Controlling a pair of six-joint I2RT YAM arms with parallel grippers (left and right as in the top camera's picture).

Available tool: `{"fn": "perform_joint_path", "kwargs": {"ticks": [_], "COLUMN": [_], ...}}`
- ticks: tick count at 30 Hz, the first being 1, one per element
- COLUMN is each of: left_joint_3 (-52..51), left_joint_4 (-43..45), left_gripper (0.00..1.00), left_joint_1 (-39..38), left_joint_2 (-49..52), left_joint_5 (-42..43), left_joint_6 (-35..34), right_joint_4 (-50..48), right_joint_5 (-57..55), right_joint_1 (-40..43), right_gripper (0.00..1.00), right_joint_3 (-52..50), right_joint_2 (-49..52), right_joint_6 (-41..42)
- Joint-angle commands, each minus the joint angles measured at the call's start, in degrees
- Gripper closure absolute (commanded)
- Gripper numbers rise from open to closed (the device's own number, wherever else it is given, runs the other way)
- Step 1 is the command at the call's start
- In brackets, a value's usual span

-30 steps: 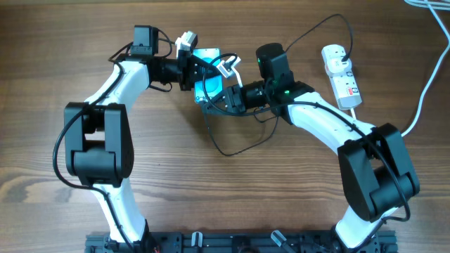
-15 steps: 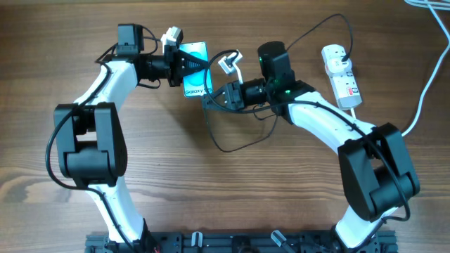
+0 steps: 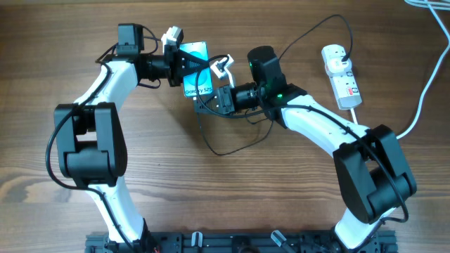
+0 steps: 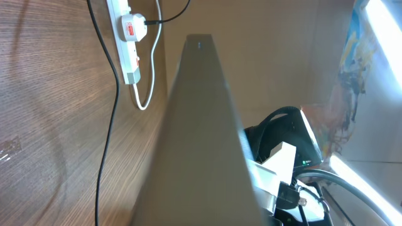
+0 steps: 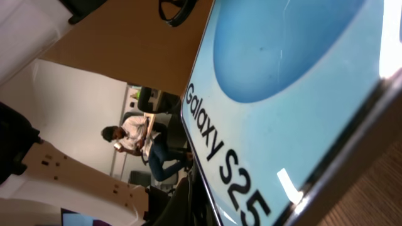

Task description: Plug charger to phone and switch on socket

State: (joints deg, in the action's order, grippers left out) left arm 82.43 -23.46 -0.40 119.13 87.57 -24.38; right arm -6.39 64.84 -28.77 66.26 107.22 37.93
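The phone (image 3: 197, 74), with its teal screen reading "Galaxy S25", is lifted off the table at the back centre, and my left gripper (image 3: 184, 67) is shut on its upper left side. My right gripper (image 3: 211, 100) is shut on the charger (image 3: 232, 149) near its plug tip, right at the phone's lower end. In the left wrist view the phone's back (image 4: 201, 125) fills the middle, and a black cable shows beside it. The screen (image 5: 301, 81) fills the right half of the right wrist view. The white socket (image 3: 341, 77) lies at the back right.
The charger's slack loops on the wooden table (image 3: 211, 197) in front of the phone, then arcs back to the socket. A thick white cord (image 3: 425, 84) runs off the socket toward the right edge. Both arms crowd the back centre.
The left arm carried the phone left, then held still. The right gripper, with the charger, followed to the left and now sits at the phone's lower end.
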Motion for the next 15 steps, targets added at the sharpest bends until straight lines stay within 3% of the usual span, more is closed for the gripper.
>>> {"fn": "perform_joint_path", "kwargs": {"ticks": [1,15], "left_joint_3": [0.0,0.0], "left_joint_4": [0.2,0.8], "left_gripper": [0.96,0.96], "left_joint_1": [0.0,0.0], "left_joint_2": [-1.3,-1.3], "left_joint_5": [2.8,2.8], "left_joint_6": [-0.3,-0.1], "right_joint_4": [-0.3,-0.8], "right_joint_5": [-2.3,2.9], "right_joint_1": [0.4,2.3], "right_gripper": [0.96,0.96], "right_joint_3": [0.7,0.7], "right_joint_2": [-0.9,-0.9], "right_joint_6": [1.4,2.2]}}
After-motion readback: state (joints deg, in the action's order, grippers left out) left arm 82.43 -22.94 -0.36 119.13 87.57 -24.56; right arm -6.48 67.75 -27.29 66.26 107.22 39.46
